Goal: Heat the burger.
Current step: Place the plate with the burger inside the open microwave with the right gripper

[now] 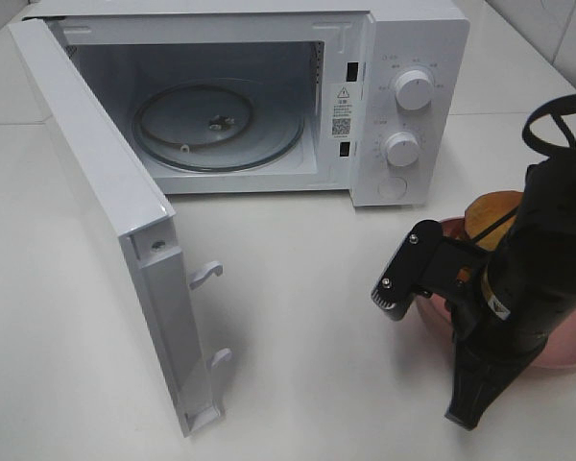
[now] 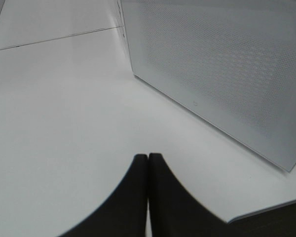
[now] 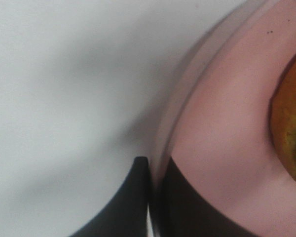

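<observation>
The right gripper (image 3: 155,163) is clamped on the rim of the pink plate (image 3: 222,123) — one finger stands outside the rim on the table side, the other inside over the plate's floor, with the thin raised edge pinched between them. The burger (image 3: 291,118) sits on that plate, off to the side of the inner finger and clear of it; its golden-brown bun and a fringe of green lettuce show at the edge of the wrist view. From the high camera the bun is half hidden behind the right arm.

The left gripper (image 2: 148,157) has its jaws pressed together with nothing between them. Under them lies the white table (image 2: 54,123). Ahead of the tips and off to one side stands the outer face of the microwave door (image 2: 227,69), a pale panel with a fine dotted mesh — apart from the fingers.

Well away from the right jaws, across bare table, the white microwave (image 1: 403,38) stands with its door swung wide open. Its glass turntable (image 1: 216,125) lies in the cavity with nothing on it, and two round dials (image 1: 414,88) sit on the panel nearest those jaws.
</observation>
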You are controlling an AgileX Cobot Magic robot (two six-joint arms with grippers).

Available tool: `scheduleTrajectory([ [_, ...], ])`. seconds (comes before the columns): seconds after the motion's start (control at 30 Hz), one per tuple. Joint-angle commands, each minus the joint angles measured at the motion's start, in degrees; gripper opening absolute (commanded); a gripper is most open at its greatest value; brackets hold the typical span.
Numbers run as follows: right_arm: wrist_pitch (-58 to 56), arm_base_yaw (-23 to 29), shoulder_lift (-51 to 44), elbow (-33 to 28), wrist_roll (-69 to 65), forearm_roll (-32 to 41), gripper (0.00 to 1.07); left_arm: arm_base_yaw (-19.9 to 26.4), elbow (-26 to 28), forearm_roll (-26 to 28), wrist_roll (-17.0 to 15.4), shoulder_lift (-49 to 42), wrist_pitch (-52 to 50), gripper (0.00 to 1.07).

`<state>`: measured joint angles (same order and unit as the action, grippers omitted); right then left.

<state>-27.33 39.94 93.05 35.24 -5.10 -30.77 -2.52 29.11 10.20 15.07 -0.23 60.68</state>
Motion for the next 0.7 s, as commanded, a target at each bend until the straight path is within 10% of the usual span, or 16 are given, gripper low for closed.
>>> scheduleTrajectory([
  [0.03, 1.38, 1.38, -2.23, -1.09, 2.12, -3.5, 0.0, -0.17, -0.11, 0.11, 0.0, -1.15, -0.57, 0.0],
  [0.7, -1.09, 10.2, -3.04, -2.01, 6.59, -17.82, 0.0, -0.17, -0.11, 0.11, 0.0, -1.15, -0.57, 0.0],
])
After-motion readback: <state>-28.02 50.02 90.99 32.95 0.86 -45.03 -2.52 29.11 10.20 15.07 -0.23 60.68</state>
